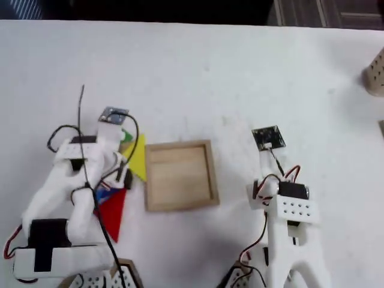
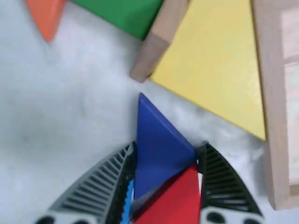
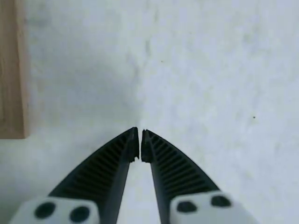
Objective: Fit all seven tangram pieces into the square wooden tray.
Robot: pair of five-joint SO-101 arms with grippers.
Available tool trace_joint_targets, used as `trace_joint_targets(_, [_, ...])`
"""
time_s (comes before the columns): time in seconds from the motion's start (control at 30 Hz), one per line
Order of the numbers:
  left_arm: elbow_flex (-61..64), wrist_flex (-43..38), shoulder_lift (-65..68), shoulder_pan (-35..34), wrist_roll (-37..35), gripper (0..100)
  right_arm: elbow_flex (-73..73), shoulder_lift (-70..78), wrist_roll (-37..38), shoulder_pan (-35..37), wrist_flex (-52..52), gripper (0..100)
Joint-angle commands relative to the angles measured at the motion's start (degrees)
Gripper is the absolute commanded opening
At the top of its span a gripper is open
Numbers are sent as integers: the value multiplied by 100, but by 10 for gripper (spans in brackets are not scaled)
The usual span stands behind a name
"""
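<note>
The square wooden tray [image 1: 211, 174] lies mid-table with nothing in it. Just left of it is a cluster of pieces: a large yellow triangle [image 1: 137, 158], green piece [image 1: 126, 137], red triangle [image 1: 114, 211]. My left gripper [image 2: 166, 154] hangs over this cluster, its fingers [image 2: 112, 184] pressed against both sides of a blue triangle [image 2: 159, 140] that overlaps the red piece [image 2: 175, 203]. Beyond it lie the yellow triangle [image 2: 215, 65], a tan wooden piece [image 2: 156, 44], the green piece [image 2: 121, 11] and an orange one [image 2: 46, 14]. My right gripper [image 3: 140, 142] is shut over bare table, right of the tray's wall [image 3: 11, 70].
The tray's wall [image 2: 271, 93] runs close beside the yellow triangle. White tabletop stretches behind and right of the tray. A perforated tan object [image 1: 375, 72] stands at the far right edge. Cables hang over the left arm [image 1: 90, 174].
</note>
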State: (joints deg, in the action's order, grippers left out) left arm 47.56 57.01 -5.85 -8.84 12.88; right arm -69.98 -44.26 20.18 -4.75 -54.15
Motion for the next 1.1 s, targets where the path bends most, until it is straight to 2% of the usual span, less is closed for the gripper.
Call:
trace_joint_targets(0.0, [-105,35,-22,-330,158,197,18,-163,53,-31,92,18])
trace_joint_targets(0.33, [-141,-185,-22,-92,105,222,9,-163,62,-22,92,18])
trace_joint_targets(1.07, [-149,0,31,92,97,221,-9,-163,79,-31,92,18])
